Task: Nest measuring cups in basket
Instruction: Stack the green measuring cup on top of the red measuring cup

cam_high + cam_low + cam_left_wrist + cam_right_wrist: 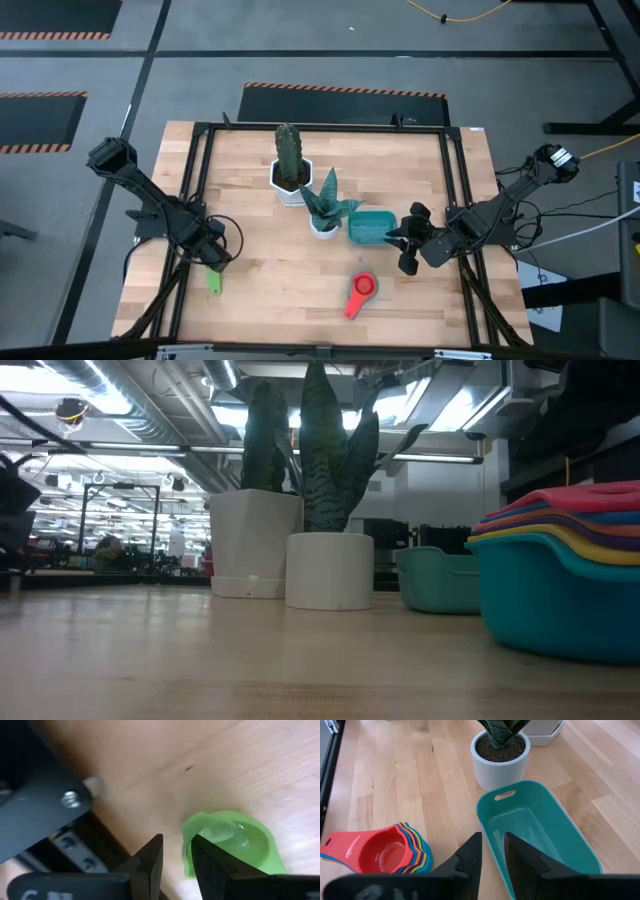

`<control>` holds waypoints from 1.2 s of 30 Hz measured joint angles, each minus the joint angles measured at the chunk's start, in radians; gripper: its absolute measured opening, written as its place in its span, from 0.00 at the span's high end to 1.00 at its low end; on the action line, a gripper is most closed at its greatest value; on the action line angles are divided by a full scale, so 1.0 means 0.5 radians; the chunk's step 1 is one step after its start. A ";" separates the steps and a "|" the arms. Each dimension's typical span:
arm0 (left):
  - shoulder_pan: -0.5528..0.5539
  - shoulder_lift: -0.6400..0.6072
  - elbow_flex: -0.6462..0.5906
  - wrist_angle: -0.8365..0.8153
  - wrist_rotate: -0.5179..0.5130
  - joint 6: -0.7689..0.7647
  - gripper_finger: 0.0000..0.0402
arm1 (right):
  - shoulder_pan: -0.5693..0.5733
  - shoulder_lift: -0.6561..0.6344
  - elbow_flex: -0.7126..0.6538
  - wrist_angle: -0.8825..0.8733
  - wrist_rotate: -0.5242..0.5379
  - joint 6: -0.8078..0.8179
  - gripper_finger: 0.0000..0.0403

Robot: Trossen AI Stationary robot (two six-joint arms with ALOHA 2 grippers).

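On the table the teal basket (540, 835) sits empty, nested cup stack (385, 851) beside it with red cup on top, green cup (230, 842) apart under the left gripper (177, 857), jaws straddling its rim; right gripper (492, 851) hovers, holding nothing.
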 joint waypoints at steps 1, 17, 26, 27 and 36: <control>0.000 0.000 -0.027 0.051 0.004 0.001 0.77 | 0.000 0.000 0.000 -0.001 0.000 0.000 0.79; -0.001 -0.003 -0.116 0.309 -0.018 0.048 0.79 | 0.000 0.000 0.000 0.002 0.000 0.000 0.79; 0.000 0.001 -0.053 0.513 -0.269 0.133 0.97 | 0.000 0.000 0.000 0.001 0.000 0.000 0.79; 0.000 0.001 -0.052 0.629 -0.317 0.171 0.97 | 0.000 0.000 0.000 0.001 0.000 0.000 0.79; 0.079 0.095 0.023 1.809 -0.922 0.754 0.99 | 0.000 0.000 0.000 -0.001 0.001 -0.001 0.79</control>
